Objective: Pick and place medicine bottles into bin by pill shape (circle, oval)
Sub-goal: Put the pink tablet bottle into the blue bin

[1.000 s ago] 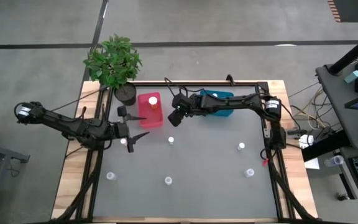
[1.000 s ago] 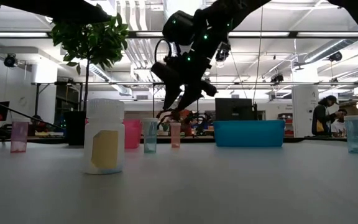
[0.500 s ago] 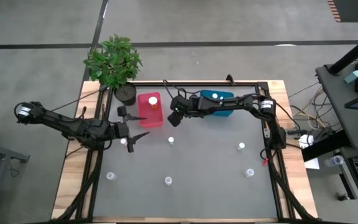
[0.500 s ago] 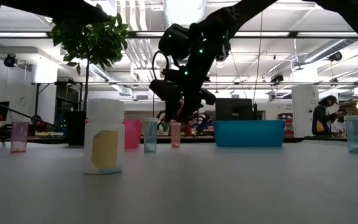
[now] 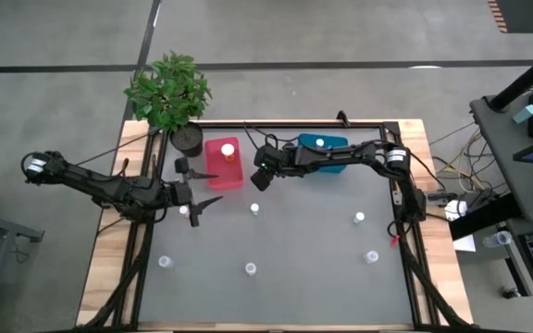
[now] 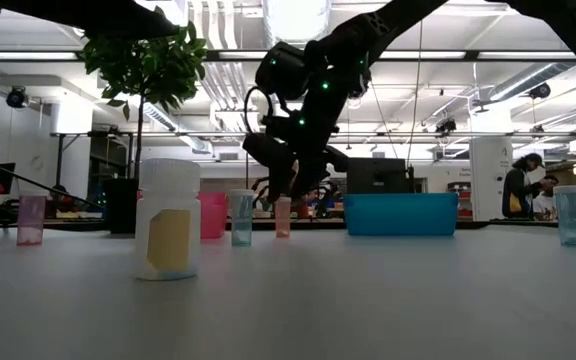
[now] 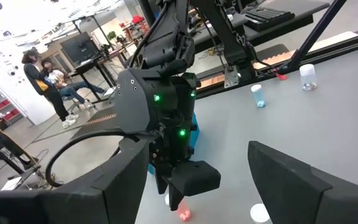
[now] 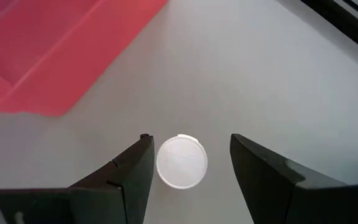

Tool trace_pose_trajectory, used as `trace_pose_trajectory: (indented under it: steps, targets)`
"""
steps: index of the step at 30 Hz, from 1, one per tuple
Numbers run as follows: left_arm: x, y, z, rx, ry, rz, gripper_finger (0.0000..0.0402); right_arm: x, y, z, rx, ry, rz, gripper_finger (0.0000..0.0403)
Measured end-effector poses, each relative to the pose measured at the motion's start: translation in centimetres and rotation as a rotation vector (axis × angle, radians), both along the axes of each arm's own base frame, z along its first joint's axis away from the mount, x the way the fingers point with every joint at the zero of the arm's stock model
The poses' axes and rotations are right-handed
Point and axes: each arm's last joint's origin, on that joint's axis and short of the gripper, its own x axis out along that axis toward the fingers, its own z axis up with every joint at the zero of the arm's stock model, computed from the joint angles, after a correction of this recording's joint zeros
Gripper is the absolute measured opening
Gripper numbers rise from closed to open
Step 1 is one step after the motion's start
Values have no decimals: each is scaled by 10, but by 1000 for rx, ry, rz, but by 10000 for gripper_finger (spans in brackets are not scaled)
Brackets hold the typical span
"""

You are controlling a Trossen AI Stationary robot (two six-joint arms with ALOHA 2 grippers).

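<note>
Here the right gripper (image 8: 188, 171) hung straight over a small bottle (image 8: 181, 161), its white round cap seen from above between the two dark fingers (image 8: 129, 171). The jaws stood open, wider than the cap, with a gap on each side and nothing in their hold. The cap sat closer to one finger than to the other. In the low view the same gripper (image 6: 286, 190) was just above the pinkish bottle (image 6: 283, 216), which stood upright on the table (image 5: 303, 250) near the red bin (image 5: 223, 163) and not far from the blue bin (image 5: 327, 157).

To do this step well, I judged the gripper should first shift sideways until the cap lay midway between the fingers, then drop straight down so the pads met the body below the cap, not the cap's rim. A lopsided close would likely push the light bottle over or slide it toward the red bin. Closing should be gentle and level.

The left gripper (image 5: 197, 205) waited over the table's left part with its fingers spread wide and empty, a white-capped bottle (image 5: 183, 210) just beside it. Other bottles stood loose on the table: one (image 5: 254, 209) near the middle, two (image 5: 360, 218) toward the right, two (image 5: 250, 269) toward the near edge. A potted plant (image 5: 169, 92) stood at the far left corner.
</note>
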Motion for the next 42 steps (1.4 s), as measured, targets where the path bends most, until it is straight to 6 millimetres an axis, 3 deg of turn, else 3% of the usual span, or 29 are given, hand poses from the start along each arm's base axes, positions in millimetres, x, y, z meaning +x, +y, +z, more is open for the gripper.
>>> trace_pose_trajectory:
  steps: [14, 25, 42]
  targets:
    - [0, 0, 0, -2, -1, 0, 256, -1, 0, -5, -6, -5, 2, 199]
    - [0, 0, -1, -1, 1, 0, 256, -1, 1, -5, -1, -7, 7, 163]
    - [0, 0, -1, 0, 2, 0, 256, 1, 9, -5, 4, -11, 20, 162]
